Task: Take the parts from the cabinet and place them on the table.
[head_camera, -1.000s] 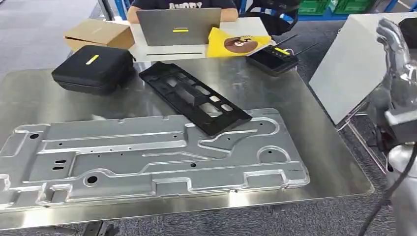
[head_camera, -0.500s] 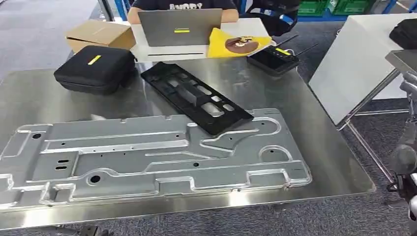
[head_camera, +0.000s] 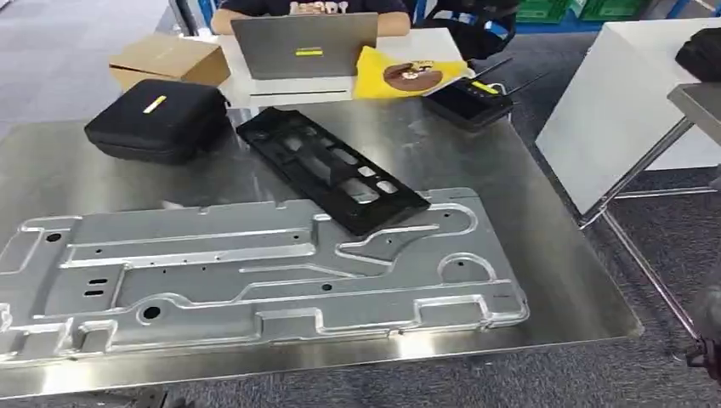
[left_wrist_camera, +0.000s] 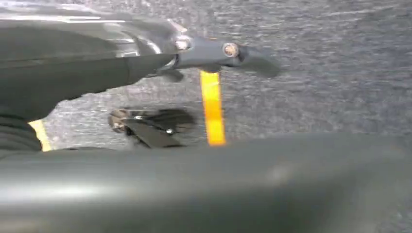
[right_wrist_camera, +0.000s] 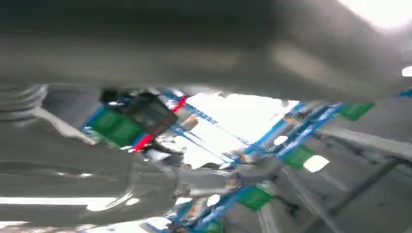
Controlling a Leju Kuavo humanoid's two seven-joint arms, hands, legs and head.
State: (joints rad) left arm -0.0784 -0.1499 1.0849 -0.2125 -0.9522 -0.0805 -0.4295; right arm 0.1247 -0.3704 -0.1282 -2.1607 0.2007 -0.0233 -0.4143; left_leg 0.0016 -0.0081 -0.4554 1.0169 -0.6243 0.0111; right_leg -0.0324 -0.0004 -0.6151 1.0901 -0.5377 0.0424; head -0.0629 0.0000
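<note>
Grey carpet [head_camera: 51, 51] surrounds a steel bench [head_camera: 544, 246] that fills most of the head view. Two parts lie on it. A large silver metal plate [head_camera: 255, 272], stamped with ribs and holes, lies flat along the near side, reaching almost from the left edge of the picture to near the right end of the bench. A long black plastic panel [head_camera: 327, 166] with rectangular cut-outs lies at a slant behind it, its near end resting on the plate's far edge. A black zipped case [head_camera: 157, 119] with a yellow tag sits at the far left corner, apart from both parts.

Beyond the bench stands a white desk with a grey laptop [head_camera: 304, 44], a cardboard box [head_camera: 170, 58] to its left and a yellow cloth [head_camera: 408, 72] with a brown cartoon face to its right. A black handset [head_camera: 468, 102] with antennas lies just beside the cloth. A person sits behind the laptop, arms on the desk. A tilted white panel [head_camera: 621, 102] stands on a frame to the right of the bench.

The left wrist view looks down at the carpet with a yellow strip [left_wrist_camera: 213, 108]; the left hand [left_wrist_camera: 73, 73] is blurred, with dark fingers [left_wrist_camera: 228, 51] stretched forward and nothing seen between them. The right wrist view is badly smeared: of the right hand [right_wrist_camera: 87, 179] I cannot tell how the fingers lie. Blue racking with green crates [right_wrist_camera: 114, 127] shows past it.
</note>
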